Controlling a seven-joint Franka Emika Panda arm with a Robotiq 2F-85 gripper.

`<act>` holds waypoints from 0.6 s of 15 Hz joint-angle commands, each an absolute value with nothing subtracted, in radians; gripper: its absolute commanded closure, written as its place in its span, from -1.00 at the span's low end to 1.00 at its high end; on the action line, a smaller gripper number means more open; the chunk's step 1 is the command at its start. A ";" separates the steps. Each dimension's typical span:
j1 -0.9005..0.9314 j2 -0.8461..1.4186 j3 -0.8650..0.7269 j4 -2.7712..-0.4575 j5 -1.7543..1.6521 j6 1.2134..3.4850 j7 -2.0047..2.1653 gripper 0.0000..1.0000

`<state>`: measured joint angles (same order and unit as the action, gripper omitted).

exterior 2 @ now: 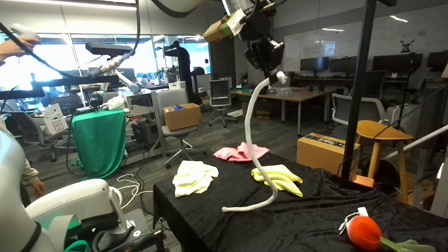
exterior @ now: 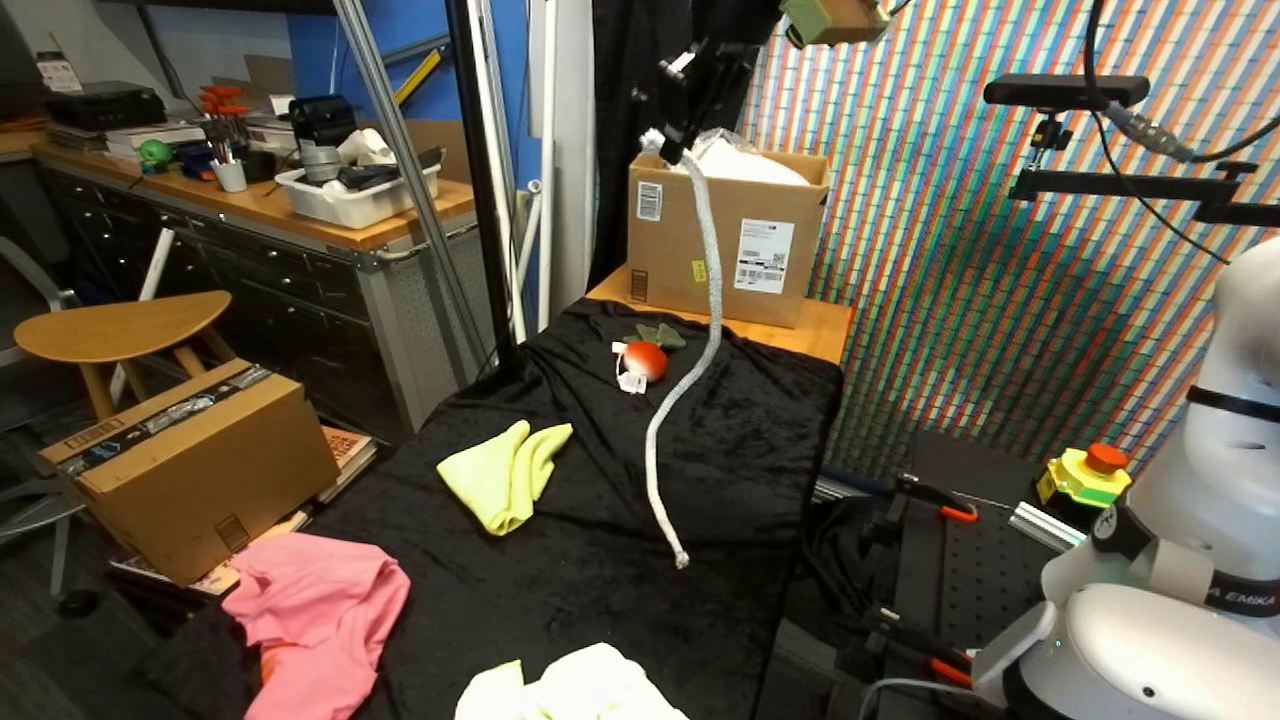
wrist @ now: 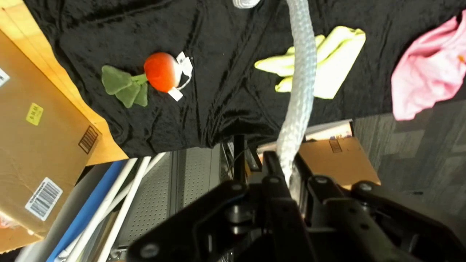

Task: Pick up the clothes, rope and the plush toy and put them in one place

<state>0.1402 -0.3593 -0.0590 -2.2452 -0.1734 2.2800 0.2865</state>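
In an exterior view the black gripper (exterior: 674,150) pinches a thick white braided rope (exterior: 716,305), long axis steep above black velvet cloth (exterior: 590,590); in an exterior view the rope's lower end points left, folded yellow-green fabric (exterior 2: 285,173) partly hidden behind; in the wrist view crumpled pink fabric (wrist: 429,69), cropped

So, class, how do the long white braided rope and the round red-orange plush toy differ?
The long white braided rope hangs from the gripper; the round red-orange plush toy lies on the black tablecloth. The rope is slender, the toy plump. The rope is plain; the toy has green leaves. Both show white.
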 commanded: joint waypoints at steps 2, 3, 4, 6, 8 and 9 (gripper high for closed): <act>0.079 -0.287 0.023 -2.065 -0.168 2.092 0.169 0.81; 0.075 -0.267 0.038 -2.039 -0.177 2.087 0.165 0.81; 0.076 -0.242 0.044 -2.003 -0.175 2.076 0.145 0.81; 0.073 -0.183 0.068 -1.950 -0.188 2.114 0.168 0.81; 0.079 -0.111 0.087 -1.881 -0.191 2.145 0.188 0.81; 0.081 -0.077 0.098 -1.850 -0.202 2.158 0.210 0.81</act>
